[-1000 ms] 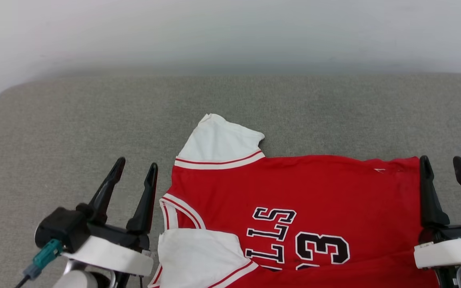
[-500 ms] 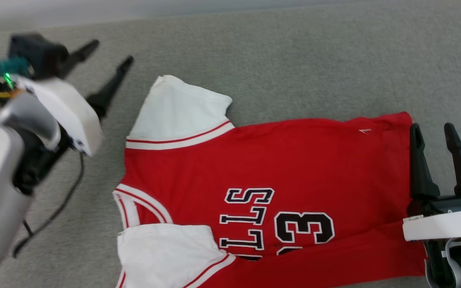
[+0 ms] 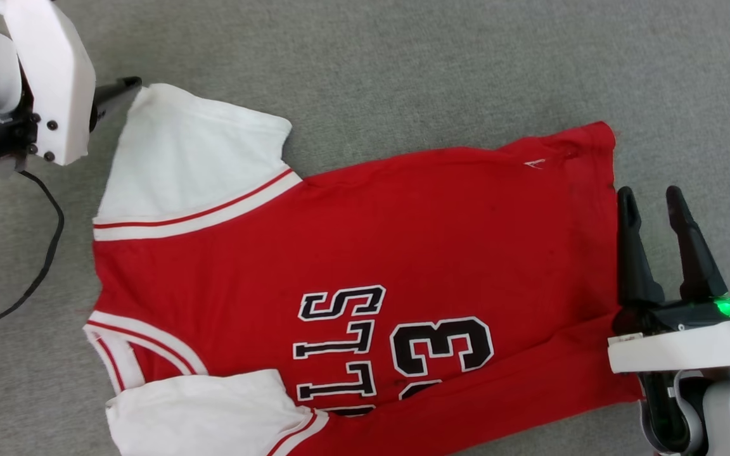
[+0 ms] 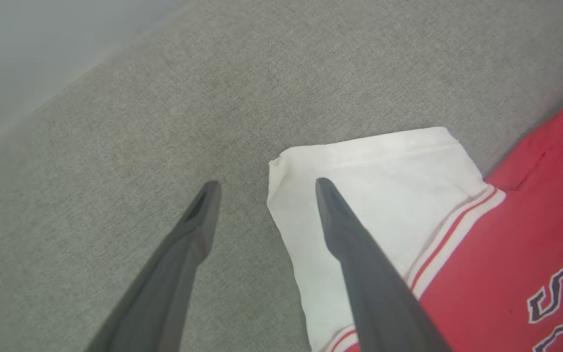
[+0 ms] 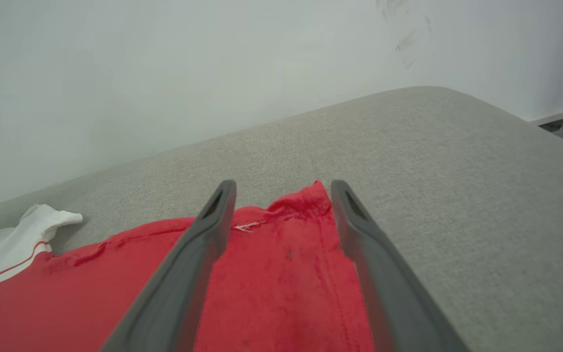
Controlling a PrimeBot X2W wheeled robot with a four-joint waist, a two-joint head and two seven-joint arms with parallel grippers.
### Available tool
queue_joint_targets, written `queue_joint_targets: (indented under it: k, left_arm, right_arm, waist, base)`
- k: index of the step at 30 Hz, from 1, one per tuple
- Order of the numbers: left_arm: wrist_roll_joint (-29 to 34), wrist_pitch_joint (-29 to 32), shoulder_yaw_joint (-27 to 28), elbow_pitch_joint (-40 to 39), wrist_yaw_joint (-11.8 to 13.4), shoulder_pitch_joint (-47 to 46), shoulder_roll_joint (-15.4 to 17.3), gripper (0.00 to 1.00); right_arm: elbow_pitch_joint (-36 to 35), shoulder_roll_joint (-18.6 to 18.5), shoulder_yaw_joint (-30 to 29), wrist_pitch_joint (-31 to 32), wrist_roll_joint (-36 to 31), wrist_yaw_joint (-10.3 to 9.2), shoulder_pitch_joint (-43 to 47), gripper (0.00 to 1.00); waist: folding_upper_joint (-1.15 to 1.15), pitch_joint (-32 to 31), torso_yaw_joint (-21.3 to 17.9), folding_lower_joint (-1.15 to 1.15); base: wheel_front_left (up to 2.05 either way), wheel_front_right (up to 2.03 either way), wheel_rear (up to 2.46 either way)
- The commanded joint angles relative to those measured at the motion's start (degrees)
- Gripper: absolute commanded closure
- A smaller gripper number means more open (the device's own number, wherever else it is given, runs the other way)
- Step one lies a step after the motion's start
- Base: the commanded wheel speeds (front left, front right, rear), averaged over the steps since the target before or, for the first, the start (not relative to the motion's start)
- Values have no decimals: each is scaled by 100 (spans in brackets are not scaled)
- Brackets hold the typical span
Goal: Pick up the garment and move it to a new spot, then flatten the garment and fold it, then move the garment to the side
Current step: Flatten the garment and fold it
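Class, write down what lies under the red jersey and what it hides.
The jersey lies spread on a grey cushion, which shows around its edges. The cushion beneath it is covered, so anything there cannot be seen. Its own back layer is hidden too.

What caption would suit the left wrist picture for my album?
Open left gripper at the white sleeve of the garment, on grey upholstery.

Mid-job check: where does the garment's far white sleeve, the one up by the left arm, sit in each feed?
Head view: white sleeve at upper left, above the red body.
Left wrist view: white sleeve just right of centre.
Right wrist view: white sleeve small, at the far left edge.
Shared landmark: the striped trim where sleeve meets red.
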Motion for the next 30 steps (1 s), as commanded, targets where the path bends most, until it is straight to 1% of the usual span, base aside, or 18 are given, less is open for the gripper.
queue_joint_targets:
  k: [1, 3, 8, 13, 14, 16, 22, 25, 28, 30]
  left_arm:
    - [-19, 64, -17, 40, 4, -85, -11, 0]
    - [-22, 237, -54, 143, 47, -168, -21, 0]
    - [-16, 507, -199, 334, 33, -226, -4, 0]
    - [288, 542, -496, 500, 27, -190, 139, 0]
    - [317, 546, -555, 543, 25, -155, 151, 9]
    - [229, 581, -651, 599, 15, -64, 101, 100]
    - [201, 32, -660, 592, -1, -49, -41, 100]
    - [249, -402, -631, 541, -4, -81, -95, 100]
    - [275, -766, -697, 462, -6, -86, -187, 100]
    - [253, -957, -767, 340, -6, -75, -251, 100]
  right_arm:
    - [16, 20, 22, -43, 34, -2, -131, 0]
    - [82, 21, 68, -107, 66, -2, -182, 0]
    - [230, 20, 130, -252, 182, -2, -297, 0]
    - [345, 21, 164, -333, 234, -2, -369, 0]
    - [359, 21, 172, -349, 240, -2, -375, 0]
    - [395, 21, 180, -367, 239, -2, -384, 0]
    - [488, 19, 130, -335, 53, -2, -439, 0]
    - [406, 19, 3, -207, -137, -2, -423, 0]
    - [247, -45, -135, 181, -360, -2, -366, 0]
    - [152, -242, -162, 669, -459, -2, -311, 0]
  waist:
    - [0, 161, -140, -1]
    - [0, 260, -207, -1]
    - [0, 413, -324, -1]
    - [0, 502, -365, -1]
    - [0, 510, -363, -1]
    - [0, 509, -355, -1]
    - [0, 286, -250, -1]
    - [0, 58, -153, -1]
    - [0, -160, -1, -1]
    - [0, -309, 141, -1]
  base:
    - [0, 0, 0]
    - [0, 0, 0]
    - [0, 0, 0]
    - [0, 0, 0]
    - [0, 0, 0]
    - [0, 0, 0]
    - [0, 0, 0]
    - [0, 0, 0]
    - [0, 0, 0]
    - [0, 0, 0]
